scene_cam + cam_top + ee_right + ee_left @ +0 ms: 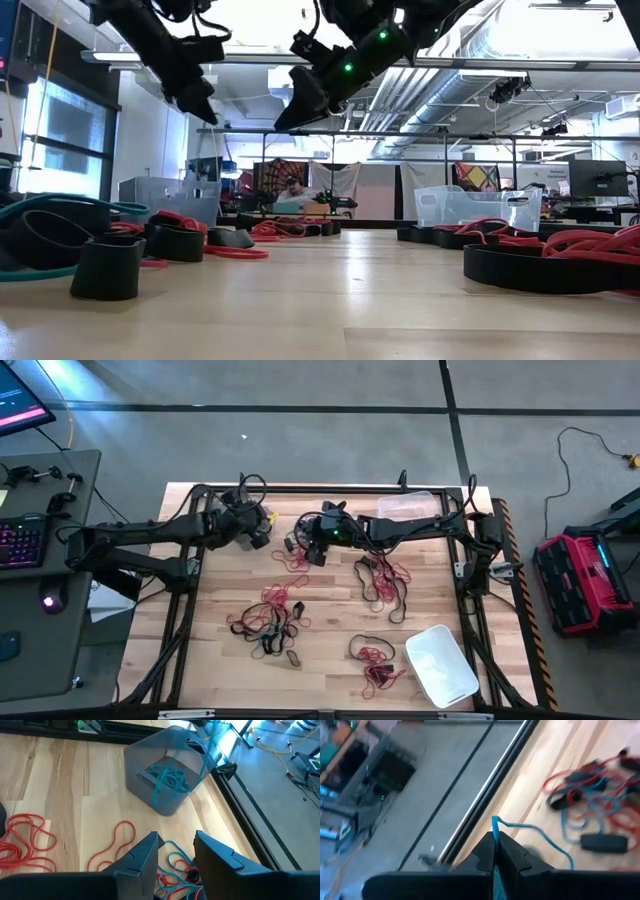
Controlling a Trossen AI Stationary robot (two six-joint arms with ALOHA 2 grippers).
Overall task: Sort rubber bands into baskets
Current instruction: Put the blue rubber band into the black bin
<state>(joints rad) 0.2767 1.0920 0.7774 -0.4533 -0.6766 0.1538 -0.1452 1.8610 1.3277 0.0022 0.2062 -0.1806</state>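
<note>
Left gripper (495,851) clamped on blue band (530,831) | right gripper (175,851) parted, empty, over red-blue bands (172,870) | grey tub (165,775) ahead, blue bands inside

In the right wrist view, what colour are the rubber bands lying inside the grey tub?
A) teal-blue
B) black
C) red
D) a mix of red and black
A: the grey tub holds only a tangle of teal-blue bands, while the red bands lie outside it on the table.
</note>
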